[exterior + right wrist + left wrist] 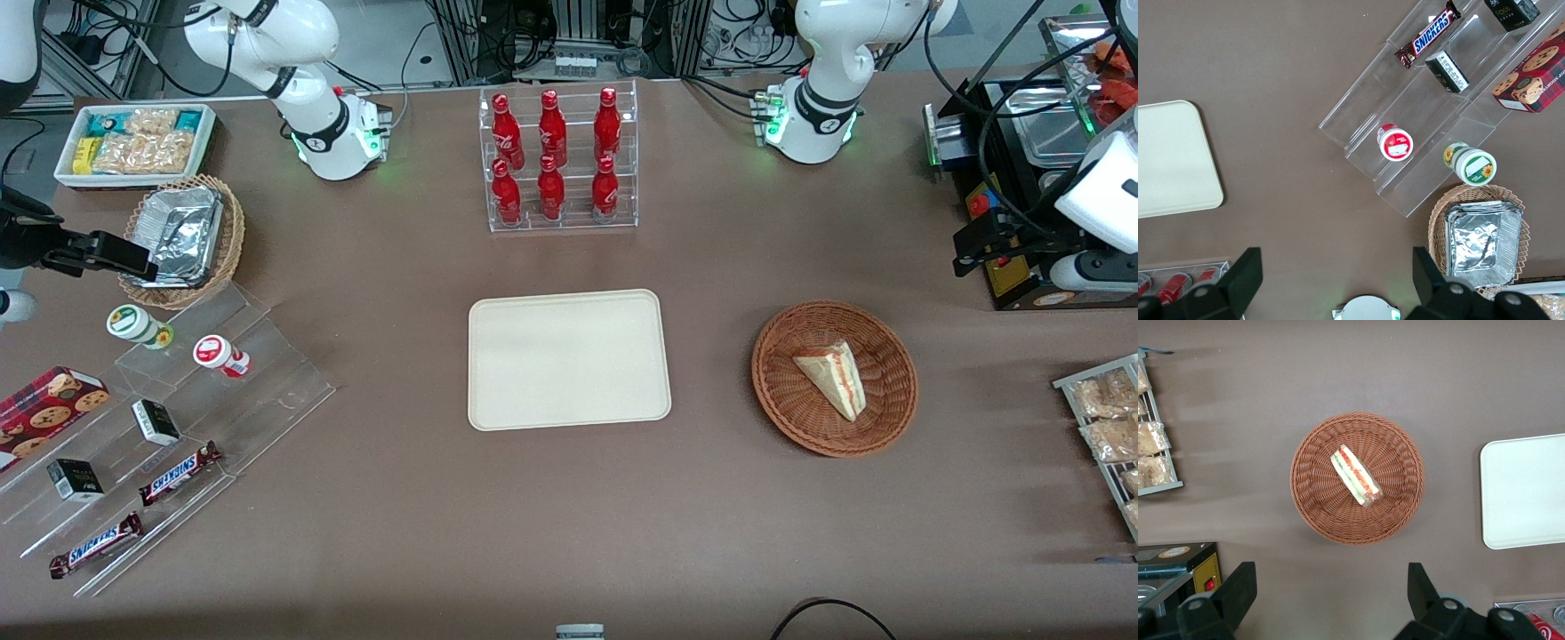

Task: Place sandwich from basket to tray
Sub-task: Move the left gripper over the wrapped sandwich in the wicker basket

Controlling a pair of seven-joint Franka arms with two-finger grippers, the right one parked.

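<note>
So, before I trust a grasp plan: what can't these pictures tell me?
- Gripper: wrist view shows it open above the basket, fingers cut by the edge.
- Sandwich: underside hidden against the weave.
- Tray: cut by the wrist view's edge; whole in front view.

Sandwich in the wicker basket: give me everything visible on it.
The sandwich, a small triangular wedge of pale white bread, shows red, orange and green filling layers along its cut edge. It lies alone near the middle of the round reddish-brown woven basket, touching only the weave. The left hand hovers open above it, apart.
</note>
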